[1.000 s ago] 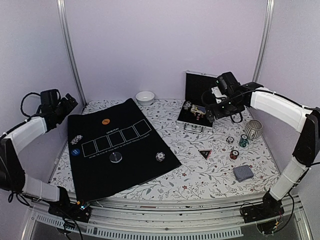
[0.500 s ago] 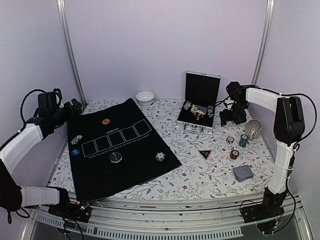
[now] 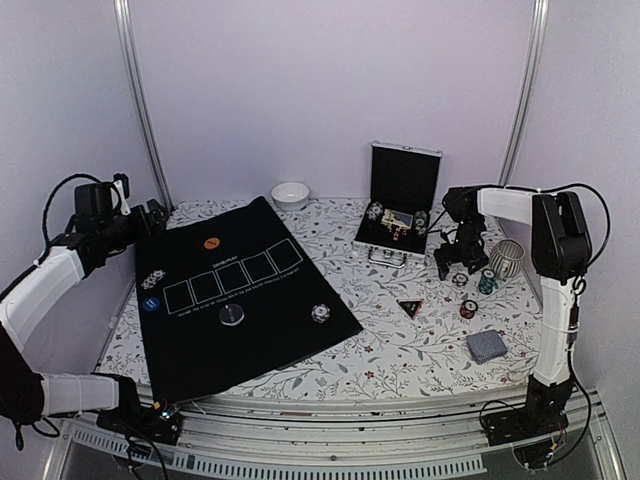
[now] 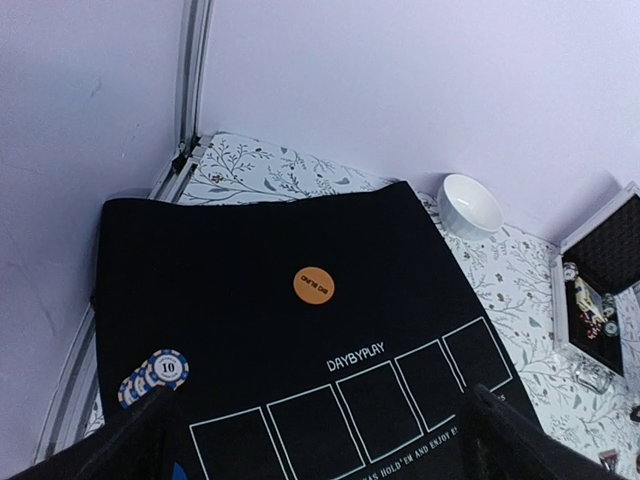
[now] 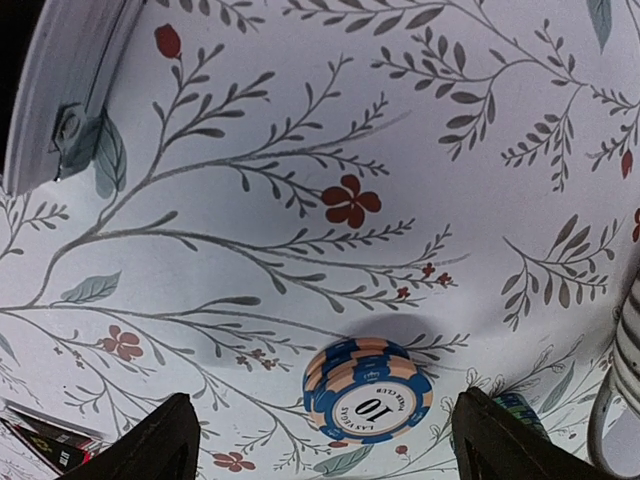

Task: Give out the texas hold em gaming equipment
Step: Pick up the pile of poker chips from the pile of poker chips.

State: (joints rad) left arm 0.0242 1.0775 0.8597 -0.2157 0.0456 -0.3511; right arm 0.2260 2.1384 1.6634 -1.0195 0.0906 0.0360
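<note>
The right claw [image 3: 452, 262] hangs low over the flowered worktop [image 3: 400, 350], fingers spread wide and holding nothing. Right beneath it sits a small blue-and-orange chip stack [image 5: 367, 390], lying between the fingers but nearer one than the other, its chips slightly staggered. That offset is the main risk. If the claw clenches from here, I judge that the closer finger would strike first and push the stack sideways, or fan the chips out, rather than trap them.

Just beyond that same finger are the green chips [image 3: 486, 282] and a wire cup [image 3: 506, 258], so a finger spread this wide could clip them on the way down. On the claw's other side, the corner of the case [image 3: 395, 215] stands near.

The triangular marker [image 3: 409, 307] and the deck of cards [image 3: 486, 346] lie on the worktop nearer the arm's base than the claw is.

The left claw [image 3: 148, 215] hovers released at the far edge of the black mat [image 3: 200, 350], well apart from all this.
</note>
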